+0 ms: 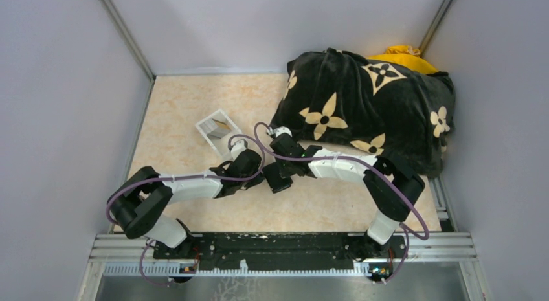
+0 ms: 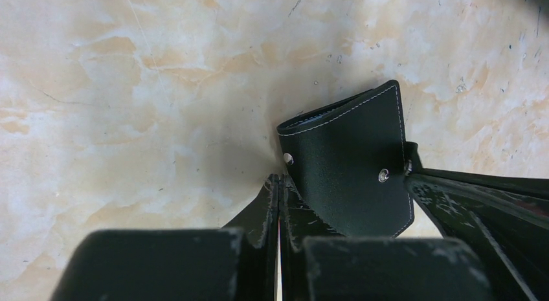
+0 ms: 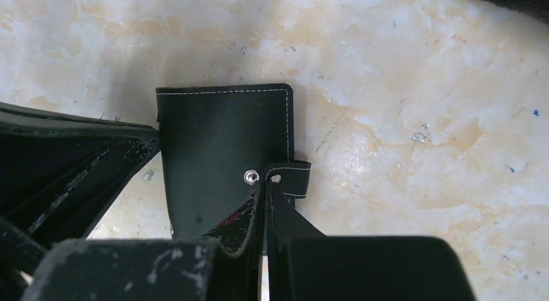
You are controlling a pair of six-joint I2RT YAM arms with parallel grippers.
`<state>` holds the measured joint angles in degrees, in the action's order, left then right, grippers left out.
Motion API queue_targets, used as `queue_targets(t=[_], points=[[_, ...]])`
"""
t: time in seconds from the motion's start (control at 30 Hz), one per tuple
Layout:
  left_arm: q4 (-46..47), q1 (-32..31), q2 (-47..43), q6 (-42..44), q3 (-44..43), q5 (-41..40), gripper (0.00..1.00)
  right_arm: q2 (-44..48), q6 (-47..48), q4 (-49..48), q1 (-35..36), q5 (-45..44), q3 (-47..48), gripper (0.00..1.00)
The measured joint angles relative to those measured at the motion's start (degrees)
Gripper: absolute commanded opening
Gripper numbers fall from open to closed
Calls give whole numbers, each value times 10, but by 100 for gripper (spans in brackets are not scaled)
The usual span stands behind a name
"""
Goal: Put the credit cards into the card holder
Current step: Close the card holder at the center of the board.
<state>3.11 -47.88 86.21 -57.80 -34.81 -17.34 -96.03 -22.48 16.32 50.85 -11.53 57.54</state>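
The left claw (image 2: 278, 191), pinched closed with no visible grip, meets the holder (image 2: 349, 158) at its left edge. The right claw (image 3: 265, 189), likewise closed, presses the strap (image 3: 296, 178). Pin one side to the worktop (image 2: 129, 87) and peel the strap slowly.

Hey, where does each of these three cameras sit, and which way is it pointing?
Top external: fixed high behind the arm bases, looking down on the marbled table; both arms show whole.
Left wrist: on the left arm, looking down past its shut left hand at the black card holder.
Right wrist: on the right arm, looking down past its shut right hand at that card holder.
Shared: both wrist views show the card holder, each catching the other hand at its edge.
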Motion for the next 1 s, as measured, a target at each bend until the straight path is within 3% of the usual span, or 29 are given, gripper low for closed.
queue_targets(t=[1.0], points=[[10, 2, 14, 10, -10, 5, 0, 13, 25, 20, 0, 18, 5, 0]])
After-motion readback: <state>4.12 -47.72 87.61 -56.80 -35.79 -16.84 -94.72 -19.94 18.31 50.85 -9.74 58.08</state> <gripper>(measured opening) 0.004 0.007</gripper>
